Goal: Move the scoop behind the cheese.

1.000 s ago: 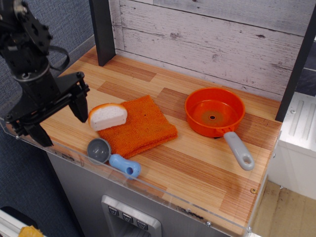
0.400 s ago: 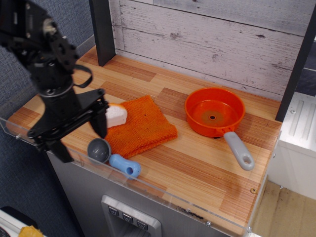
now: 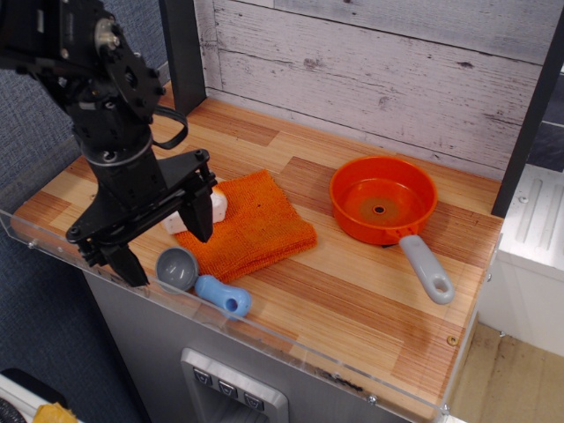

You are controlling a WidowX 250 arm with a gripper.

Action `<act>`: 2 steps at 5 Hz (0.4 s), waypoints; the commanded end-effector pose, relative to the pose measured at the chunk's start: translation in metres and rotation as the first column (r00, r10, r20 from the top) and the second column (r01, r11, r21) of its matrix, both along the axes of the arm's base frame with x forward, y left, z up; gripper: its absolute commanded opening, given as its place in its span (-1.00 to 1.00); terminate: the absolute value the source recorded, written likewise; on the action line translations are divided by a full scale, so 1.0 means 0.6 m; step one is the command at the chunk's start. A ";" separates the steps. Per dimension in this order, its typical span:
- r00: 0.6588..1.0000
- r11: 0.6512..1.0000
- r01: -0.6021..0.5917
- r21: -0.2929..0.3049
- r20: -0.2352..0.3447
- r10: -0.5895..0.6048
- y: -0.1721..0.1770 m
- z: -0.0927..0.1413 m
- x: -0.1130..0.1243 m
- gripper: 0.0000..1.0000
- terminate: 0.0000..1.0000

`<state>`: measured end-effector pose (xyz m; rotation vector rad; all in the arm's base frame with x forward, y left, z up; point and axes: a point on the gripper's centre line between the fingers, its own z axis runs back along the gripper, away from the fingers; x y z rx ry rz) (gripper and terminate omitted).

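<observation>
I see gripper point(image 3: 166, 249) low over front left of desk point(image 3: 352, 291), jaws spread wide, pinching nothing. One finger point(image 3: 198, 210) in front of cheese point(image 3: 214, 204), other finger point(image 3: 123, 262) near front edge. Scoop point(image 3: 199, 279) lying flat on desk by clear front lip, grey bowl just right of jaws, blue handle pointing right. Cheese mostly hidden behind arm, resting at left edge of orange cloth point(image 3: 256, 224). Orange pan point(image 3: 384, 201) well apart to right, grey handle toward front.

Black robot arm point(image 3: 88, 70) of blocky jointed segments with visible screws; a black cable loops beside its gripper point(image 3: 167, 242), which bears two dark fingers point(image 3: 201, 211).
</observation>
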<state>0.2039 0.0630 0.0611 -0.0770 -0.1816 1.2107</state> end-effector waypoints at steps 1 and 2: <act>1.000 1.000 -0.017 0.012 -0.008 0.017 0.019 -0.015 0.025 1.00 -1.00; 0.999 0.999 -0.031 0.009 -0.021 0.031 0.028 -0.028 0.040 1.00 -1.00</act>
